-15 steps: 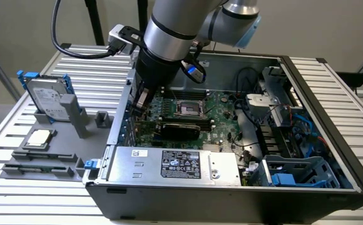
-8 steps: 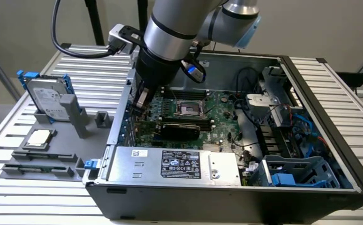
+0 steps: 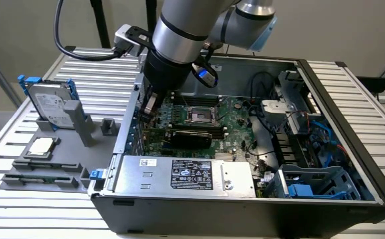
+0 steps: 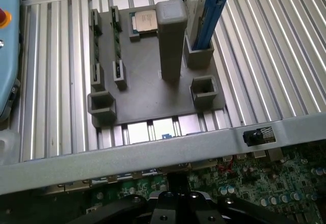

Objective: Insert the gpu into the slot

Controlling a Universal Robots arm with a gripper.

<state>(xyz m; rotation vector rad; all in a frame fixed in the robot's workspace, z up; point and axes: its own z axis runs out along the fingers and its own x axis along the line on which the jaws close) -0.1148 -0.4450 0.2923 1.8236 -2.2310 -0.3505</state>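
Inside the case, the arm hides the gpu's (image 3: 191, 137) bracket end.

We count one gpu (image 3: 187, 136), one open computer case (image 3: 351, 164), one hard drive (image 3: 51, 107), one processor chip (image 3: 41, 146), one grey fixture tray (image 4: 137, 76).

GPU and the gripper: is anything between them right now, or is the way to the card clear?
Nothing visible stands between them. In the exterior view the gpu stands on its edge on the motherboard inside the case, black cooler toward the camera, and the arm's wrist comes down just at the card's end toward that view's left. The gripper's tips are hidden there.
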